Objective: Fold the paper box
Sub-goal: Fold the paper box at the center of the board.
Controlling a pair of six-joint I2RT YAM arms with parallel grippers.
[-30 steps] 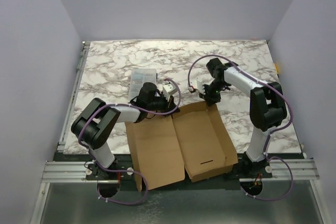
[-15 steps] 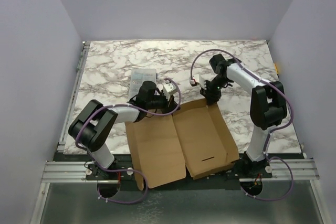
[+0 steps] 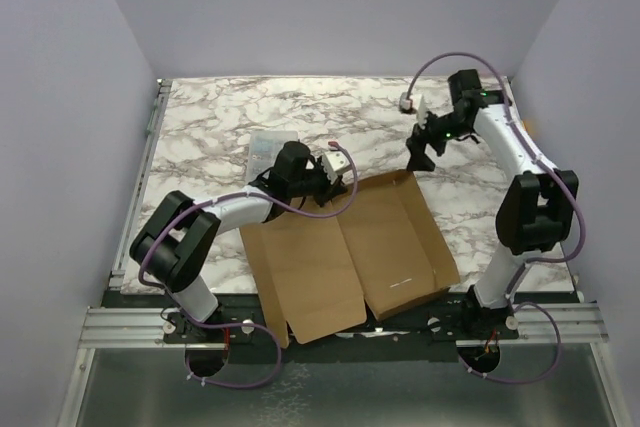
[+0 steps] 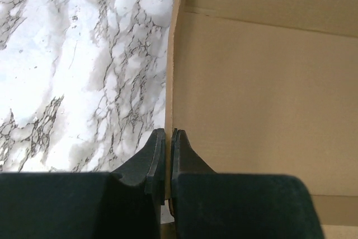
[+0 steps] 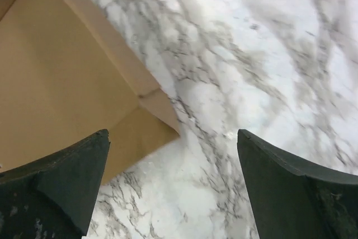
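the plain brown cardboard paper box [image 3: 345, 257] is lying opened out at 6 o'clock on the white marble-patterned table [image 3: 220, 117], between the two arm bases, its near flaps reaching past the table's near edge; a crease is running down its middle, and low walls are standing up along its right panel; the left gripper [image 3: 343, 179] is reaching in from 9 o'clock and meeting the box's far edge close to that crease; in the left wrist view the left gripper [image 4: 168, 134] is pinching the thin cardboard edge of the box [image 4: 263, 82], its two black fingers pressed together on it; the right gripper [image 3: 417, 150] is hovering over bare marble at about 1 o'clock from the box's far right corner, apart from the cardboard; in the right wrist view the right gripper [image 5: 172, 134] is spread wide with nothing between its fingers, and the folded corner of the box [image 5: 67, 82] is showing at 9 o'clock below it; a small clear plastic compartment case [image 3: 272, 144] is resting on the table just beside the left arm, at 11 o'clock from the box.
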